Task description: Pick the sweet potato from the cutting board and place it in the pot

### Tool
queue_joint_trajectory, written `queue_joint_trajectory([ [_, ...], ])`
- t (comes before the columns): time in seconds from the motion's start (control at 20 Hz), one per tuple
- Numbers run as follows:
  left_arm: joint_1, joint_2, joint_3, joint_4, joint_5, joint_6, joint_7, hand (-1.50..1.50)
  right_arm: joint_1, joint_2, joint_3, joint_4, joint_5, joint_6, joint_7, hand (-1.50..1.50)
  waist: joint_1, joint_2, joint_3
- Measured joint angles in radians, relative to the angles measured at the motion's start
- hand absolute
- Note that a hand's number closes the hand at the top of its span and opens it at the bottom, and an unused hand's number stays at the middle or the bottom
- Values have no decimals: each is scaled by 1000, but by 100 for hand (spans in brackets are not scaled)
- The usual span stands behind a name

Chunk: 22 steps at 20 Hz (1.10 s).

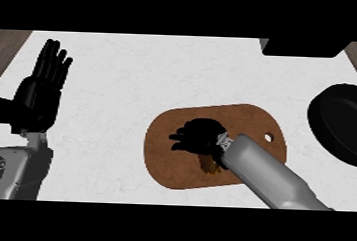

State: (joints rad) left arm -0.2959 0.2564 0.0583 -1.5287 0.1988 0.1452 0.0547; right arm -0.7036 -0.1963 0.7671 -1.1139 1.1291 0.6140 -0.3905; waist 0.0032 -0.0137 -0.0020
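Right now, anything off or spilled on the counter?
Nothing stands out. The board lies flat on the counter, with nothing spilled around it. The right hand is curled over the sweet potato, mostly hiding it. The pot sits at the right edge, apart from the board. The left hand rests open at left.

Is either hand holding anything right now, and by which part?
The right hand is curled over the sweet potato on the cutting board, covering its upper end; actual grip cannot be told. The left hand holds nothing.
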Motion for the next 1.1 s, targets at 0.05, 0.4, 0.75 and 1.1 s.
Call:
queue_joint_trajectory([
  [0.05, 3, 2, 3, 5, 3, -7, -2, 0, -4, 0, 2, 0, 7, -9, -14, 150, 0, -1, 0],
  [0.4, 18, 2, 11, 3, -8, -16, -20, 0, 15, 2, 18, -9, 65, -95, -68, 150, 0, -7, -1],
  [0.75, 8, -23, 1, 6, -30, -1, -14, 0, 53, 39, -20, -61, 115, -149, -43, 150, -5, -2, 0],
  [1.1, 31, -20, 12, -1, -29, 2, -19, 0, 98, 161, -343, -65, 59, -270, 417, 150, -31, 4, 4],
])
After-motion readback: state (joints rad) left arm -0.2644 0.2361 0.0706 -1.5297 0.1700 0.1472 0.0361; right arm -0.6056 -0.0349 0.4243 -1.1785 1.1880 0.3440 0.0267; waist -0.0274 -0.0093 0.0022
